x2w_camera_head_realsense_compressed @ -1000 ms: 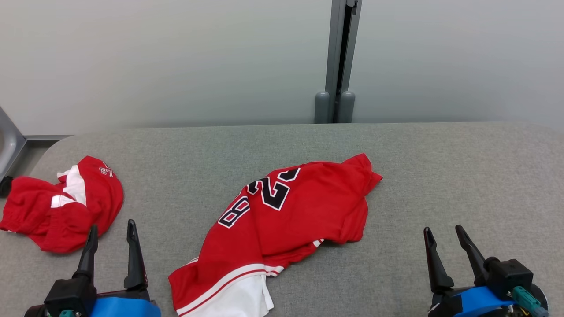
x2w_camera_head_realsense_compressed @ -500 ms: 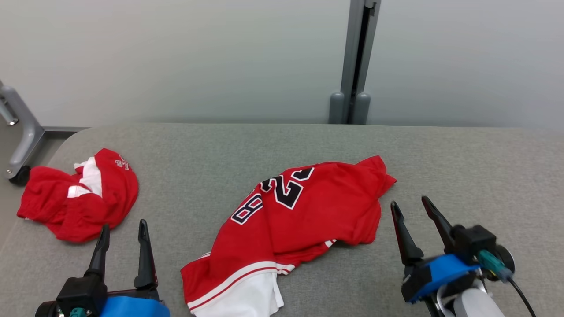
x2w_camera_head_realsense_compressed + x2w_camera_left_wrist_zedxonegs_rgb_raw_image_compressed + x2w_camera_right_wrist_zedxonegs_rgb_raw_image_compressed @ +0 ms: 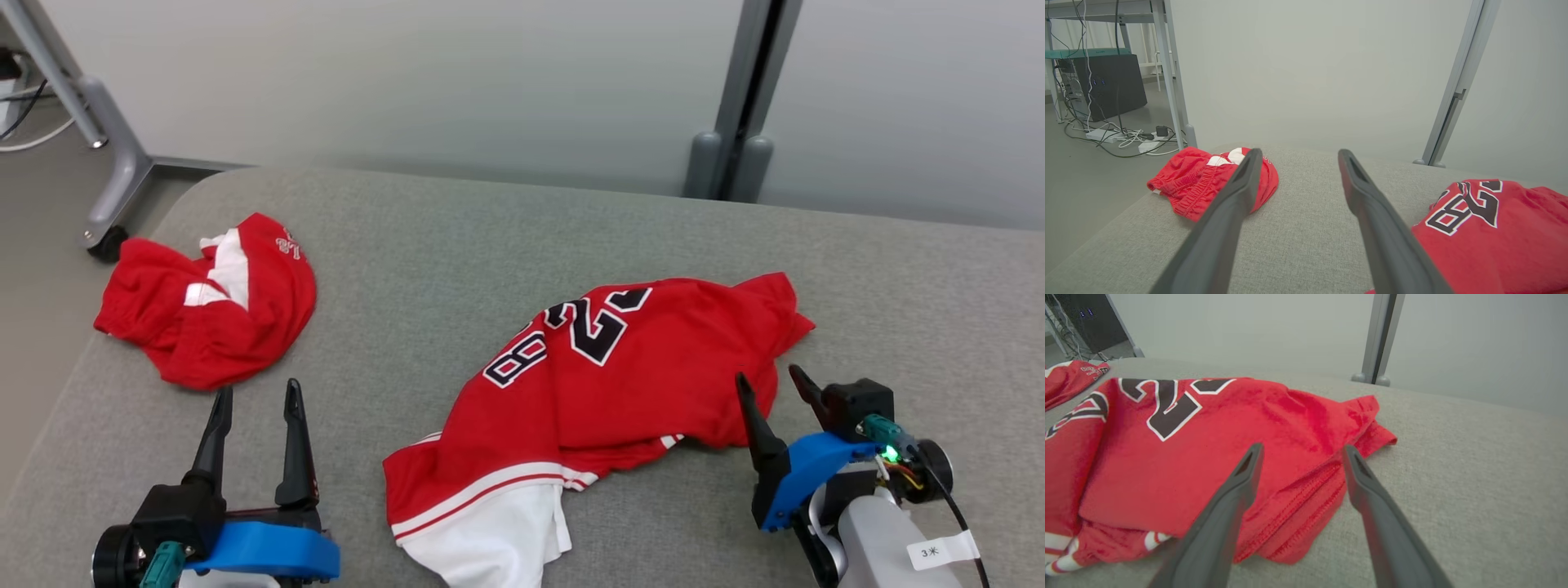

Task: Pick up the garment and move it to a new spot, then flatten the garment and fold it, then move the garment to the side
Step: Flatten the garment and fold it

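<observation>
Straddling jersey edge, right fingers spread

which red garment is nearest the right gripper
The red jersey with black numbers; the right gripper hovers at its edge. The crumpled red shorts lie far left.

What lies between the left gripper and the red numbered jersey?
Nothing but bare grey fabric surface lies between the left gripper and the red jersey. The head view shows this stretch, and the left wrist view agrees.
</observation>
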Robot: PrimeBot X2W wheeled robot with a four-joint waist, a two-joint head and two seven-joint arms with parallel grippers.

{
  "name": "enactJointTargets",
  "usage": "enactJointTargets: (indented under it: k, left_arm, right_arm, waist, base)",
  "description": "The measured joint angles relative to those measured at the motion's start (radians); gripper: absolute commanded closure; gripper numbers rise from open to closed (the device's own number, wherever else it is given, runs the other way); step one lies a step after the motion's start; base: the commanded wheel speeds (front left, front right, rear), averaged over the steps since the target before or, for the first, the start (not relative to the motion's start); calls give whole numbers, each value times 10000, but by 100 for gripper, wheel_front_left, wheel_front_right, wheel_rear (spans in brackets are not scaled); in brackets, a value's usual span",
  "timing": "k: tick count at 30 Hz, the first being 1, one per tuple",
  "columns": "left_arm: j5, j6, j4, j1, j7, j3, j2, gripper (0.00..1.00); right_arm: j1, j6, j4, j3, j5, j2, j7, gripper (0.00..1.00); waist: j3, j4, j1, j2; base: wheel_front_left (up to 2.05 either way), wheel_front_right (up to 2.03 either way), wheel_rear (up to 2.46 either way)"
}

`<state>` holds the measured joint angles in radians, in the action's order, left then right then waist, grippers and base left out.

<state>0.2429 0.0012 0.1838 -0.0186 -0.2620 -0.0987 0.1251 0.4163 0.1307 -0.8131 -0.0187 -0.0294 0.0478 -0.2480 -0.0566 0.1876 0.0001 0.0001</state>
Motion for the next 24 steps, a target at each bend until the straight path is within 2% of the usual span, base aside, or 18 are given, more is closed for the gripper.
enactJointTargets:
  k: [7,13,14,15,16,19,24]
  left_arm:
    - [-174,-203,102,-222,0,174,-213,0]
    - [-334,-337,178,-317,0,242,-374,0]
    - [-341,-374,205,-348,0,253,-389,0]
    - [-355,-385,228,-384,0,263,-408,0]
    - [-387,-391,247,-416,0,276,-428,0]
    - [-424,-462,286,-434,0,357,-479,0]
    - [-506,-527,305,-407,0,558,-529,0]
  right_arm:
    - [449,0,-1802,564,263,0,-61,0]
    - [779,0,-2759,585,290,2,-117,0]
    - [852,0,-2899,500,161,6,-134,10]
    - [938,0,-3018,376,-10,12,-140,66]
    - [988,0,-3068,224,-125,17,-146,100]
    - [1071,0,-2997,-163,-449,10,-142,100]
    - [987,0,-1931,-491,-807,4,-144,100]
  waist:
    - [-350,365,1,0]
    - [-455,440,0,0]
    - [-465,437,0,0]
    - [-471,432,0,0]
    - [-475,423,0,0]
    - [-470,362,0,0]
    - [-415,131,0,0]
  base:
    - [0,0,0]
    - [0,0,0]
    - [0,0,0]
    - [0,0,0]
    - [0,0,0]
    - [0,0,0]
    - [0,0,0]
